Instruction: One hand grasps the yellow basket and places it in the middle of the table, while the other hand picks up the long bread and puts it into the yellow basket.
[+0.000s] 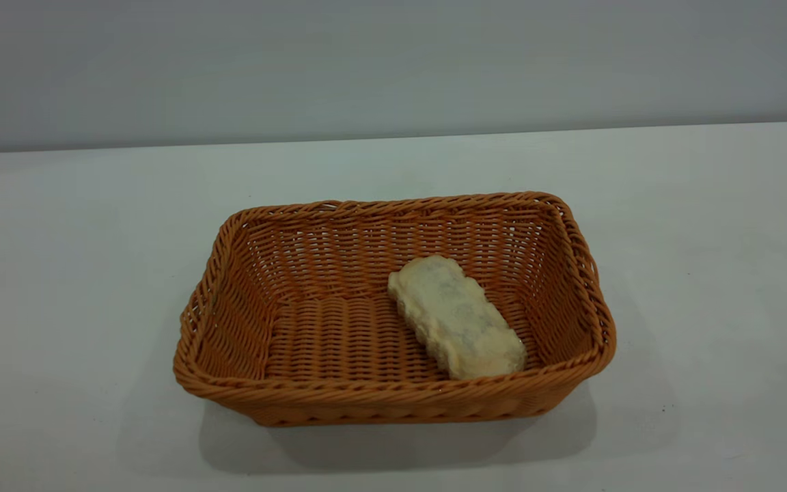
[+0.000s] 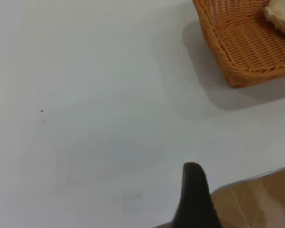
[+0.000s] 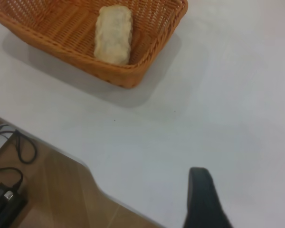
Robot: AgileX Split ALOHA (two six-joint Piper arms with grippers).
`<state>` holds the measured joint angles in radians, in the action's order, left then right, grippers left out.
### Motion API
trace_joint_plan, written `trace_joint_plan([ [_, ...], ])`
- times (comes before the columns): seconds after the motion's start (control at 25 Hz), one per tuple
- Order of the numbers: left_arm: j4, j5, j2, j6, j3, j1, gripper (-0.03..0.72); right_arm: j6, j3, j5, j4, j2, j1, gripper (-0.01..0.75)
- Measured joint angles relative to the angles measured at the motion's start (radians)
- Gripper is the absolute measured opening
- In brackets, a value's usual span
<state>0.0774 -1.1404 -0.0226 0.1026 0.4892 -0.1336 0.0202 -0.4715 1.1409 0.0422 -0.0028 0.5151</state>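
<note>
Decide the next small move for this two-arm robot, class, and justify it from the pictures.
Probably none beyond keeping both arms parked: the long bread already lies, pale underside up, inside the yellow basket, which sits mid-table. Neither gripper shows in the exterior view, and each wrist view looks at the basket from well off.

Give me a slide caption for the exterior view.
Bread lying pale underside up, diagonally, in the right half of the basket on the table; no arms in view.
</note>
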Motion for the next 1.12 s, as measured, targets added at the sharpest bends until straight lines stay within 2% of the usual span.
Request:
trace_joint_plan([
  [0.36,0.000,0.000,0.000,-0.001,0.000,0.000,0.585,0.000,0.000,0.000,-0.001,0.000,-0.007,0.498],
  [0.44,0.000,0.000,0.000,-0.002,0.000,0.012,0.585,0.000,0.000,0.000,-0.002,0.000,-0.049,0.498],
  [0.68,0.000,0.000,0.000,-0.002,0.000,0.123,0.585,0.000,0.000,0.000,-0.003,-0.012,-0.275,0.498],
  [0.8,0.000,0.000,0.000,-0.003,0.000,0.156,0.585,0.000,0.000,0.000,-0.003,-0.012,-0.359,0.498],
  [0.88,0.000,0.000,0.000,-0.003,0.000,0.161,0.585,0.000,0.000,0.000,-0.003,-0.012,-0.386,0.498],
  [1.12,0.000,0.000,0.000,-0.006,0.000,0.150,0.585,-0.001,0.000,0.000,-0.003,-0.012,-0.396,0.498],
])
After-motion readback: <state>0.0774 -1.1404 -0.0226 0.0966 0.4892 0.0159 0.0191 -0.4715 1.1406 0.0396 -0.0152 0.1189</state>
